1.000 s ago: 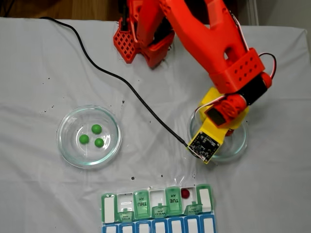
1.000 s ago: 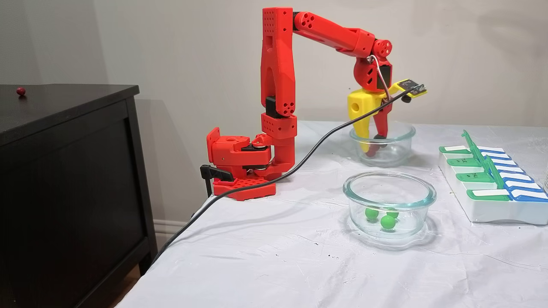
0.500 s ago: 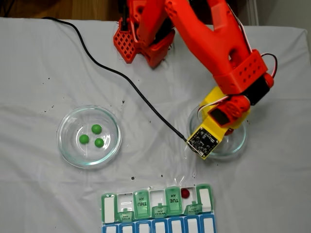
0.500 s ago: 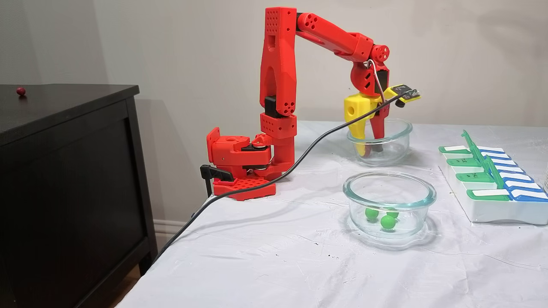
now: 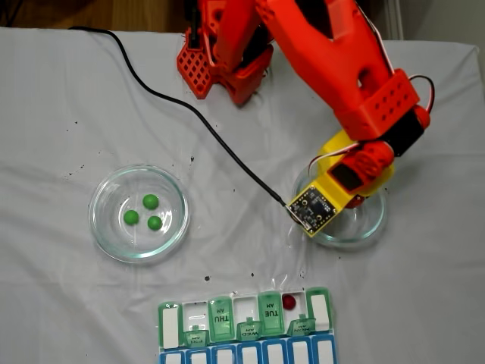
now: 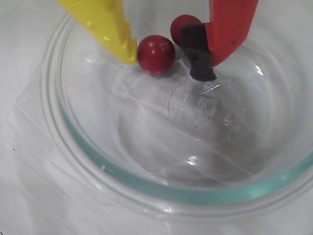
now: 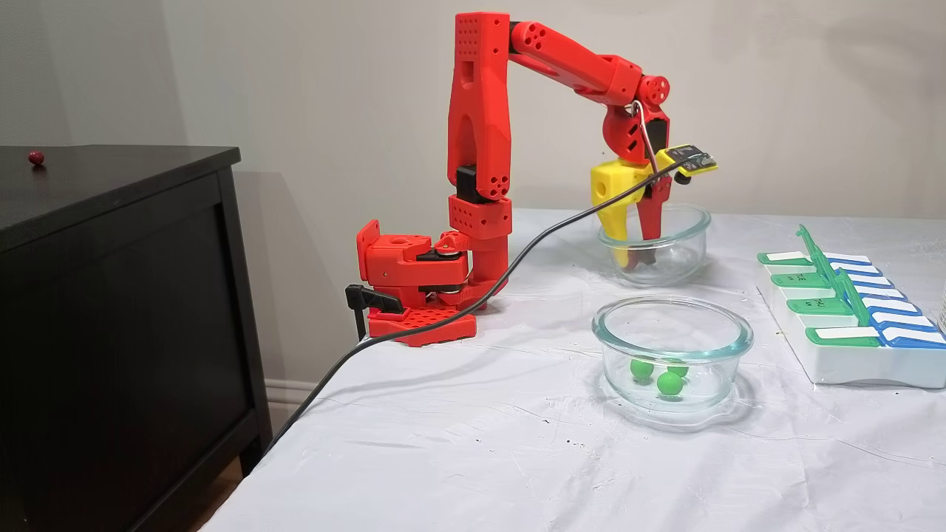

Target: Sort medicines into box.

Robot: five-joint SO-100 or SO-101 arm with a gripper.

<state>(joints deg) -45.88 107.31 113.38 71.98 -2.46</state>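
On my screens the white-clothed table (image 5: 68,98) spreads widest, its edges running past the frame in the top-down fixed view, with a dark cabinet (image 7: 111,310) beside it in the side fixed view, cut off at the left. The red arm (image 7: 480,148) rises from its base and bends down into the far glass dish (image 7: 654,247); from above, the arm and the little camera board (image 5: 312,208) cover most of that dish, so I can make out only part of its rim. The nearer dish (image 5: 139,212) sits well apart from it and holds three green pills (image 5: 145,212), all plainly visible. The pill box (image 5: 246,322) lies along the lower edge of the top-down view, its blue row chopped off by the frame; several green lids stand raised, and one dark red pill (image 5: 289,302) rests in an uncovered compartment beside the TUE lid. In the wrist view I see the gripper (image 6: 168,56) inside the dish, its yellow finger (image 6: 110,29) touching a red pill (image 6: 155,54), the red finger's dark pad (image 6: 198,51) apart from it, so the pincer stands released around that pill rather than clenched. A second red pill (image 6: 182,27) sits half hidden behind the pad. A tiny red ball (image 7: 35,157) lies on the cabinet top; I cannot tell whether it is a pill.
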